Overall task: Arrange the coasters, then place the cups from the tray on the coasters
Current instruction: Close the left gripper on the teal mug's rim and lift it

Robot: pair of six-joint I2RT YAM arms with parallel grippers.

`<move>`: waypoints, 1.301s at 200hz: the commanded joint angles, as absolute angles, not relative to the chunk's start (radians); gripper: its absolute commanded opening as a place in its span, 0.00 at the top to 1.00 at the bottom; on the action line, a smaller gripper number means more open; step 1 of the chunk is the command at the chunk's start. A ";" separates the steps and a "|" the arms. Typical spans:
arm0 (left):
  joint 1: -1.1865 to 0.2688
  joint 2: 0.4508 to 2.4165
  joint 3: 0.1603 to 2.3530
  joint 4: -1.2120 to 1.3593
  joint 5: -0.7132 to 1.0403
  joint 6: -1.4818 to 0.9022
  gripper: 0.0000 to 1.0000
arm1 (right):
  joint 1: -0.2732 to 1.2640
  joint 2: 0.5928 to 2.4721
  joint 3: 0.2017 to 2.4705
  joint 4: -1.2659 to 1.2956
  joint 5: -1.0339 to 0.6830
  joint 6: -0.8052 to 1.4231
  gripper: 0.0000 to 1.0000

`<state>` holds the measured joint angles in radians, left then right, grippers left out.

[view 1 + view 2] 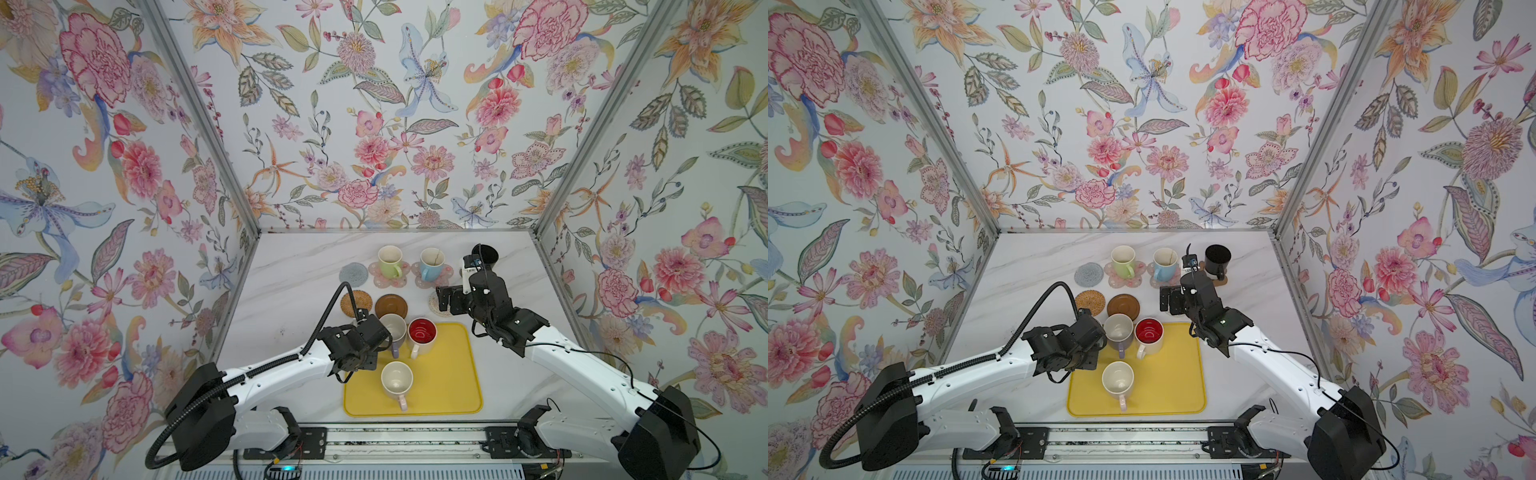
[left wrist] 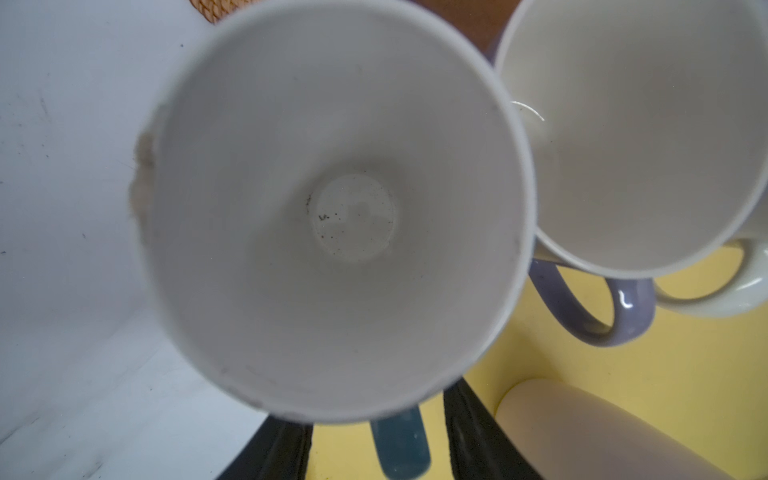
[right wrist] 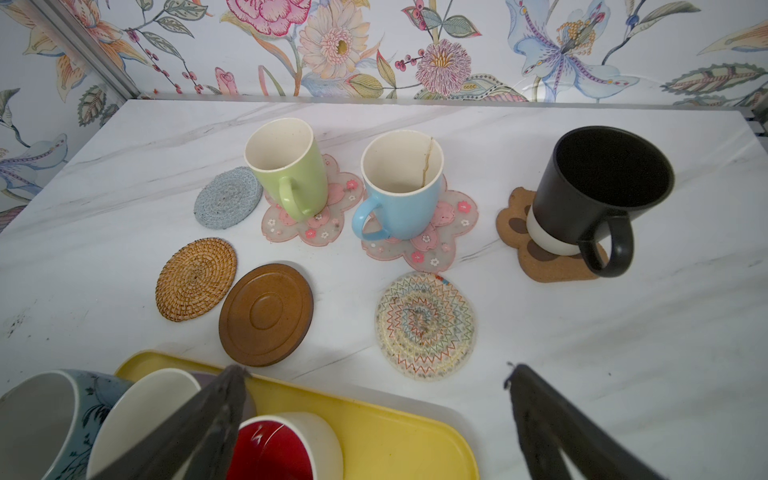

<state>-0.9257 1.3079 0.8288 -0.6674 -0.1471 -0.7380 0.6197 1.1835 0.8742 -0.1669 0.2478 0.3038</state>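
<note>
Counting green cup [image 1: 390, 259], light-blue cup [image 1: 431, 264] and black cup [image 1: 484, 257] seated on far coasters [image 3: 286, 228], four bare coasters [image 3: 266, 313], four cups [image 1: 397, 380] at the near tray [image 1: 449, 386]; left pincer [image 2: 376, 432] straddles patterned blue cup's [image 2: 332, 208] handle [image 2: 401, 446] unclamped, right pincer [image 3: 376, 370] gapes empty.

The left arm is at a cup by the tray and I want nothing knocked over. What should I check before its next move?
1. Left gripper hold on the blue patterned cup: cannot tell; the jaws flank it, contact hidden.
2. Clearance from the lilac cup: cannot tell; the rims overlap in the left wrist view.
3. Free coasters: ok; grey-blue coaster, rattan coaster, wooden disc and cream coaster lie bare.
4. Right gripper out of the way: ok; open, empty, over the table beyond the tray.
5. Placed cups: ok; green cup, light blue cup and black cup stand upright on coasters.
</note>
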 commanded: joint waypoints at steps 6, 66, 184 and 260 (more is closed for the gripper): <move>-0.915 1.335 0.859 -0.663 -0.185 -0.718 0.50 | 0.610 1.175 0.857 -0.164 0.258 0.318 0.01; -0.901 1.370 0.849 -0.646 -0.182 -0.716 0.55 | 0.604 1.181 0.863 -0.163 0.251 0.311 0.01; -0.884 1.333 0.816 -0.702 -0.248 -0.758 0.93 | 0.600 1.208 0.883 -0.155 0.232 0.311 0.01; -0.862 1.205 0.808 -0.751 -0.333 -0.781 1.00 | 0.600 1.216 0.890 -0.152 0.224 0.313 0.01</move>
<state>-0.8845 1.2709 0.8066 -0.7277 -0.2481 -0.7658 0.6060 1.2064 0.8673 -0.1661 0.2325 0.3038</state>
